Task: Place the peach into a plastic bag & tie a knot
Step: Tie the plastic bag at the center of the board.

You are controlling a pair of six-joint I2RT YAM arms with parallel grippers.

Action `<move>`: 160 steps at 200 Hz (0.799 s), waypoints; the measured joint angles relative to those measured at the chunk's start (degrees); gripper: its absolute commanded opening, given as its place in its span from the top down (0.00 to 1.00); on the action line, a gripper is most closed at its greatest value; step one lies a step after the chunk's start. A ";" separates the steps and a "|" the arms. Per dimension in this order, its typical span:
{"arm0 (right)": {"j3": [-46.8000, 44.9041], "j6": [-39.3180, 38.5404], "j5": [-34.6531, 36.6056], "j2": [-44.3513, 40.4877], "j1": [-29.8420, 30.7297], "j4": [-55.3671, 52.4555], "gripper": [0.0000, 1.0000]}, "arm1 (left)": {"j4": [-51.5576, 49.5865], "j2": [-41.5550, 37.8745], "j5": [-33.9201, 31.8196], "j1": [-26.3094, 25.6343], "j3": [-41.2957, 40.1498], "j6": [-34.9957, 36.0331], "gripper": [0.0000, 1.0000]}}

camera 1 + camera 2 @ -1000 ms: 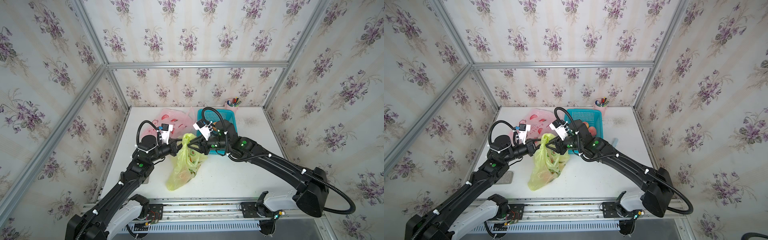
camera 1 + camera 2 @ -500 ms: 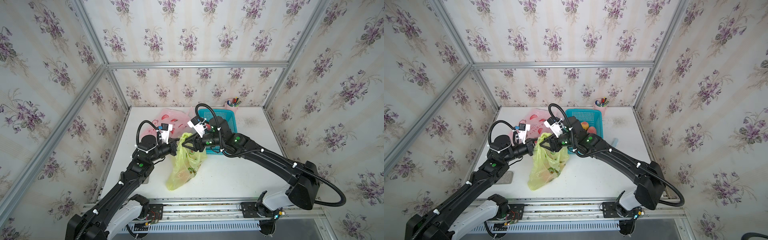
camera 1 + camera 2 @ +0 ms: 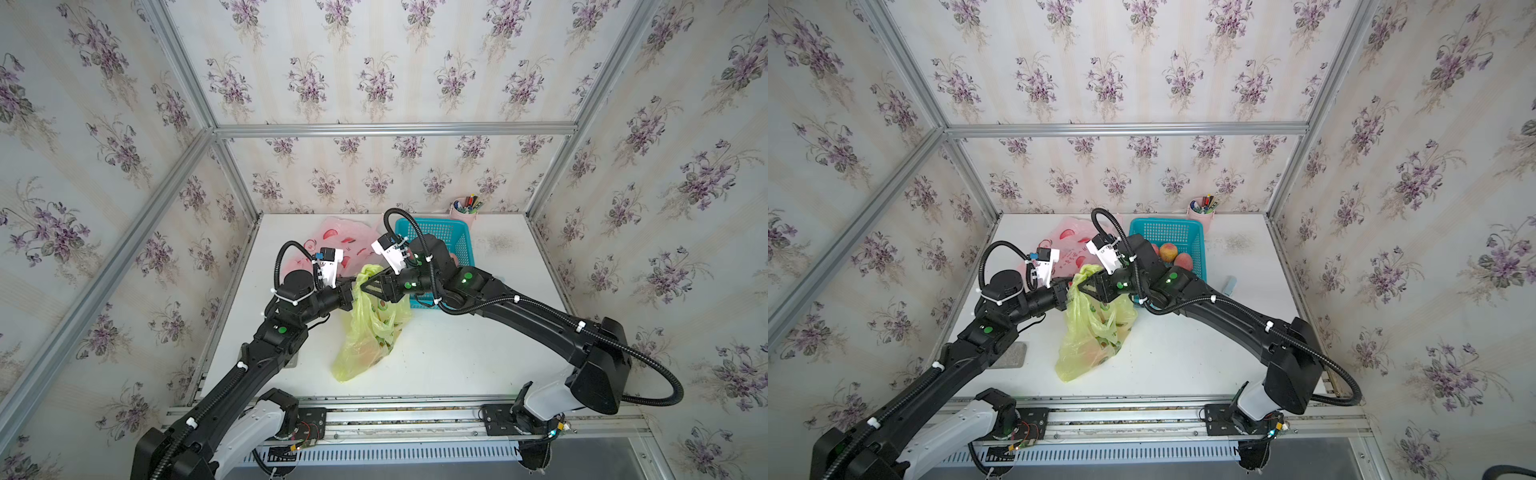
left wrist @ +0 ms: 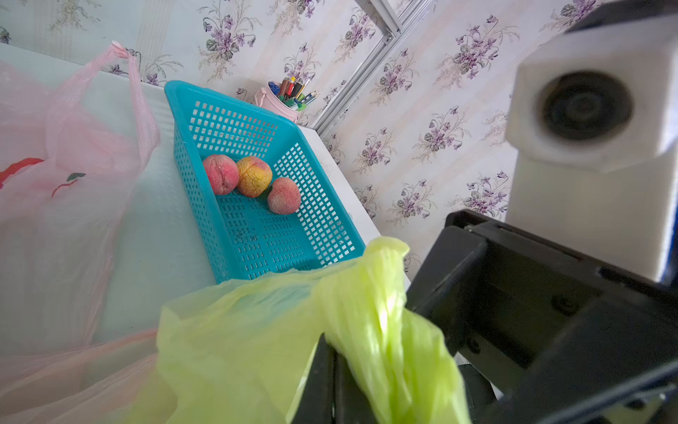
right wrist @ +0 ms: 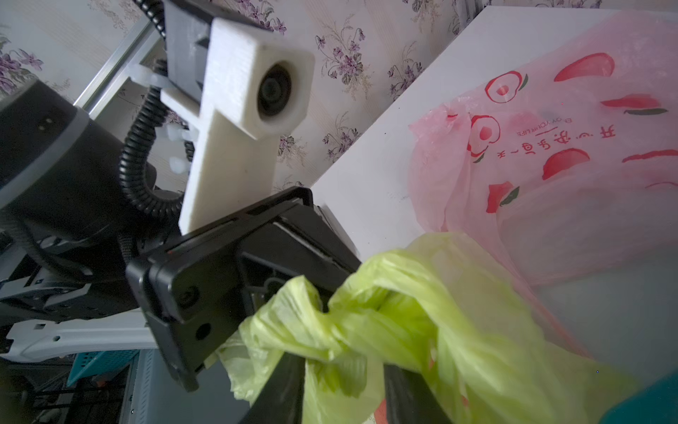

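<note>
The walls (image 3: 374, 62) on three sides carry pale striped paper with purple flower sprays. Silver aluminium bars (image 3: 395, 129) run along their corners. The white worktop (image 3: 478, 357) is evenly lit, with a metal rail (image 3: 415, 415) along its front edge.

I worked in a lab test cell: aluminium frame (image 3: 395, 129) and floral wallpaper panels (image 3: 374, 79) (purple sprigs) stood around the white table (image 3: 457, 361).
</note>
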 measured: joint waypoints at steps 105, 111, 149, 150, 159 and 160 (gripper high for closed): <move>1.92 4.85 0.00 0.63 0.04 -1.81 0.63 | -0.13 -0.81 -0.85 0.02 0.00 -0.13 1.00; 1.99 5.11 0.00 0.61 0.04 -1.99 0.63 | -0.13 -0.83 -0.85 0.00 0.00 -0.11 1.00; 3.39 5.49 0.22 0.61 0.09 -4.35 0.54 | -0.09 -1.46 -1.07 0.00 0.00 0.07 1.00; 3.43 5.49 0.22 0.61 0.09 -4.42 0.54 | -0.07 -1.46 -1.09 0.00 0.00 0.07 1.00; 3.67 5.49 0.24 0.63 0.11 -5.11 0.54 | -0.09 -1.66 -1.40 0.00 0.00 0.11 1.00; 3.72 5.49 0.24 0.63 0.11 -5.16 0.54 | -0.09 -1.68 -1.42 0.00 0.00 0.13 1.00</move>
